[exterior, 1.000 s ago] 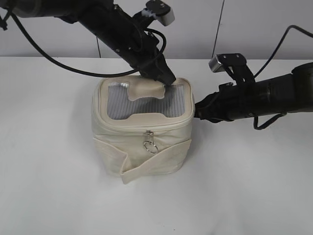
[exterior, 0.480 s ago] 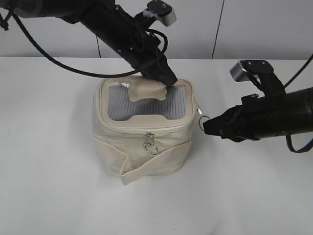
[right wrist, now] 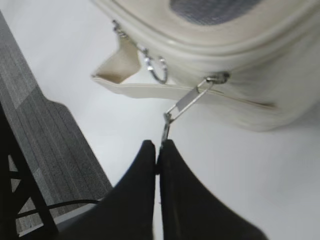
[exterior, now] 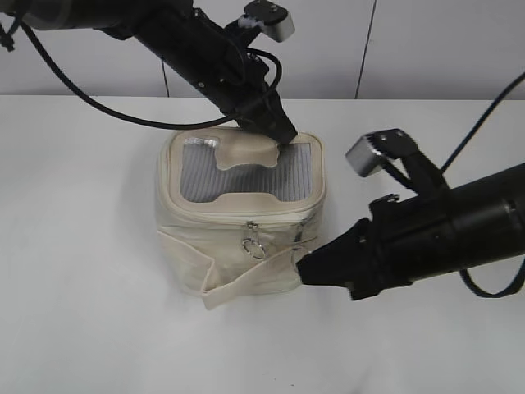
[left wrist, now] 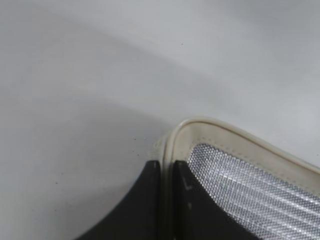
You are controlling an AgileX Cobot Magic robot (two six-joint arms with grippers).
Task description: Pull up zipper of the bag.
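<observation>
The cream bag (exterior: pixel 238 238) stands mid-table, its grey ribbed lid panel (exterior: pixel 246 176) up. My left gripper (exterior: pixel 283 135) is shut on the lid rim (left wrist: pixel 200 127) at the rear right corner; its jaws (left wrist: pixel 166 172) pinch the cream edge. The zipper track (exterior: pixel 221 215) runs round the lid rim. One slider with its ring pull (exterior: pixel 252 244) hangs at the front middle, and also shows in the right wrist view (right wrist: pixel 157 67). My right gripper (exterior: pixel 305 267) is shut (right wrist: pixel 160 147) on the ring pull (right wrist: pixel 167 125) of the second slider (right wrist: pixel 217 77), at the front right corner, with the pull drawn taut.
The flat cream strap (exterior: pixel 246 283) wraps the bag's front and sticks out at the lower left. The white table (exterior: pixel 82 312) lies around the bag. A wall (exterior: pixel 435 41) stands behind. In the right wrist view the table edge and grey floor (right wrist: pixel 45 135) show at left.
My right gripper swung from the bag's right side to its front right corner, dragging the second slider along the track toward the front slider. The left gripper and bag stayed put.
</observation>
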